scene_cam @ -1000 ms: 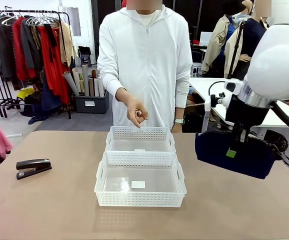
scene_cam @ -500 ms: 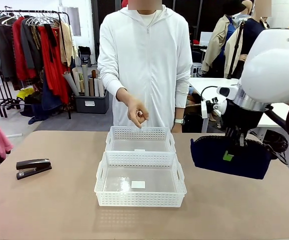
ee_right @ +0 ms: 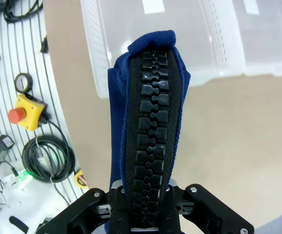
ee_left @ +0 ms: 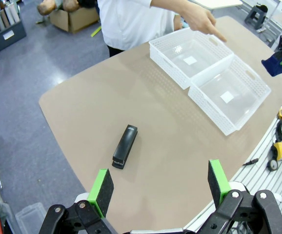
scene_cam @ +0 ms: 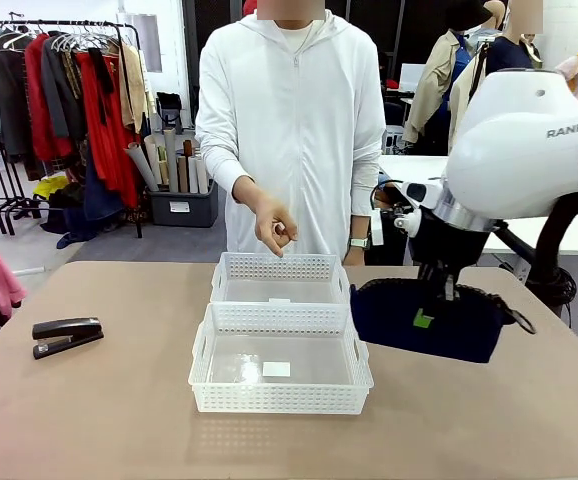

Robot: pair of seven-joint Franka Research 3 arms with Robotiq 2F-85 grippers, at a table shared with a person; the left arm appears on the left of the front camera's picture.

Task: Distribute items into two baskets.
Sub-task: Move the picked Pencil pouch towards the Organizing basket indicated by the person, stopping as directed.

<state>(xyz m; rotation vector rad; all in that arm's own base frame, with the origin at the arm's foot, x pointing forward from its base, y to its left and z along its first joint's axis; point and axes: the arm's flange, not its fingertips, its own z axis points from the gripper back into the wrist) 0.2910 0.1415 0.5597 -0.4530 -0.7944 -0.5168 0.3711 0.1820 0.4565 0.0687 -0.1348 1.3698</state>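
Two white lattice baskets stand mid-table: one nearer me, the other behind it, touching. My right gripper is shut on the top of a dark navy zippered pouch, which hangs just right of the baskets, above the table. In the right wrist view the pouch rises between the jaws, with basket walls beyond. A black stapler lies at the table's left. My left gripper hangs open high up, short of the stapler.
A person in white stands at the far side, one hand pointing down over the farther basket. Beside the table lie cables and a yellow emergency-stop box. A clothes rack stands far behind.
My right arm has carried the pouch leftward, from the table's right edge to just beside the baskets. The stapler, baskets and person's hand have stayed put.
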